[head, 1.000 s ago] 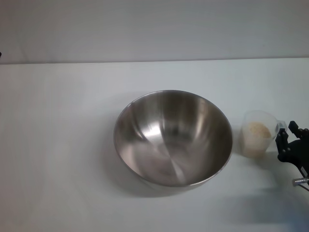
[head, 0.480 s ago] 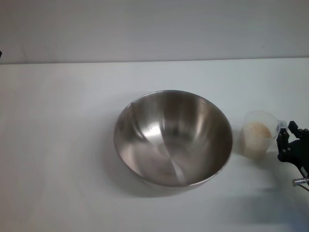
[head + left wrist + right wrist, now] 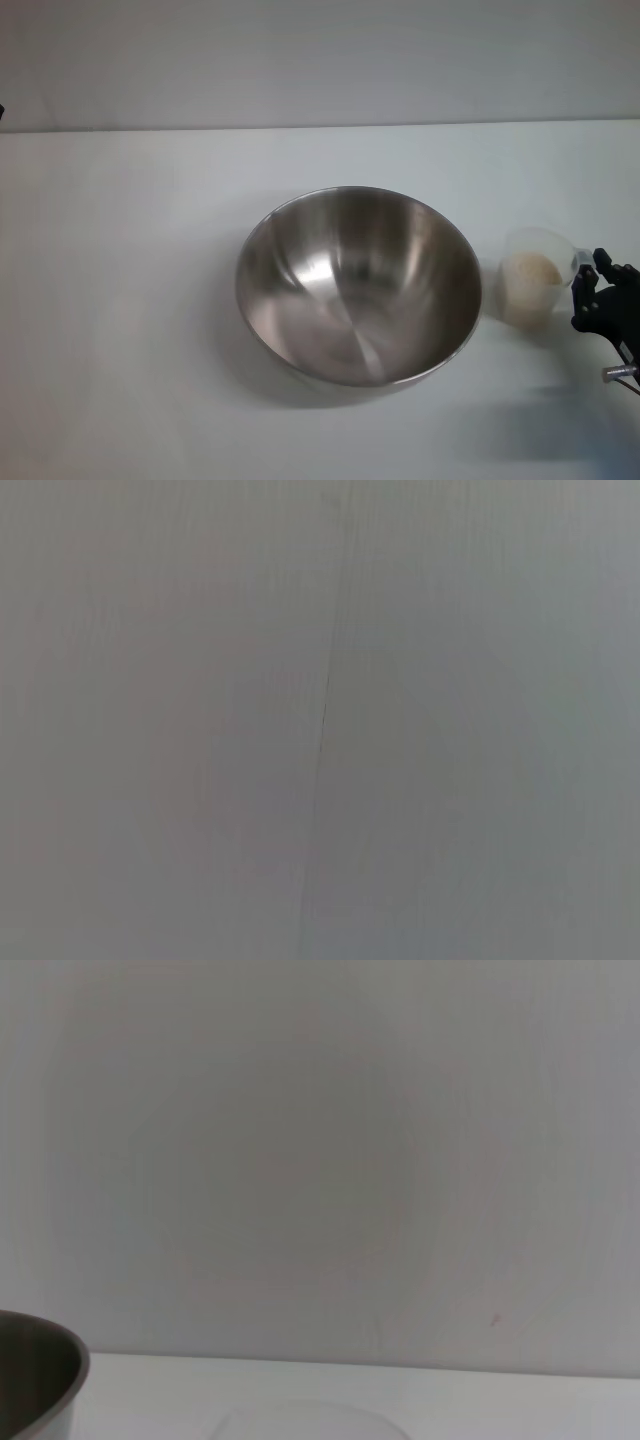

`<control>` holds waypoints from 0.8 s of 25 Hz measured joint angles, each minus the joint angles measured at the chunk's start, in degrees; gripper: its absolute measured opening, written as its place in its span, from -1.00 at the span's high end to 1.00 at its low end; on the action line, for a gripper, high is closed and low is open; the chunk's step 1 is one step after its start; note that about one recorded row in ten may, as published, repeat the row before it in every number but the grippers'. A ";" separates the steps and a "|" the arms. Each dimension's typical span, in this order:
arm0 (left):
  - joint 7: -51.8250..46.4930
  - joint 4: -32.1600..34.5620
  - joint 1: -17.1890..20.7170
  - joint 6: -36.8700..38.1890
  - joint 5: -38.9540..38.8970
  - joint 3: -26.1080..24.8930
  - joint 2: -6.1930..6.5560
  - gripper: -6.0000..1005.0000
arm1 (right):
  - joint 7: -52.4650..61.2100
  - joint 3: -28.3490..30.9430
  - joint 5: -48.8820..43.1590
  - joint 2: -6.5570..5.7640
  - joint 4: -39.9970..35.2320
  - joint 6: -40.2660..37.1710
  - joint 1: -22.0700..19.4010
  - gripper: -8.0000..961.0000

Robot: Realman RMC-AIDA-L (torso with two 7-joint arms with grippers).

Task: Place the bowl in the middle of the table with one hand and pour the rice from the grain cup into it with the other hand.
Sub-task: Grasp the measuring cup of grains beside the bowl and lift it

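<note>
The stainless-steel bowl (image 3: pixel 358 285) stands upright in the middle of the white table (image 3: pixel 130 300), and it holds nothing. The clear grain cup (image 3: pixel 532 285) stands just right of the bowl with off-white rice (image 3: pixel 533 270) inside. Its small handle points right. My right gripper (image 3: pixel 591 270) is at the right edge of the head view, mostly shut, its dark fingers (image 3: pixel 581 292) at the cup's handle. In the right wrist view the bowl's rim (image 3: pixel 45 1375) shows at one corner and the cup's rim (image 3: pixel 310 1418) shows faintly. My left gripper is out of view.
A grey wall (image 3: pixel 320 60) rises behind the table's far edge. The left wrist view shows only a plain grey surface (image 3: pixel 320 720). White tabletop lies to the left of the bowl and in front of it.
My right gripper has closed slightly in the head view beside the cup's handle. The bowl and the cup have not moved.
</note>
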 joint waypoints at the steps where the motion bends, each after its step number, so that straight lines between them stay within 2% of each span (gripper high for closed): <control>1: 0.07 0.00 0.00 0.00 0.03 0.00 0.00 -0.55 | 0.00 -0.05 0.00 0.00 0.00 0.05 0.04 0.64; 20: 0.12 0.00 0.00 0.12 0.11 0.00 -0.02 -0.55 | 0.67 -0.10 -0.05 0.00 -0.01 0.30 0.04 0.76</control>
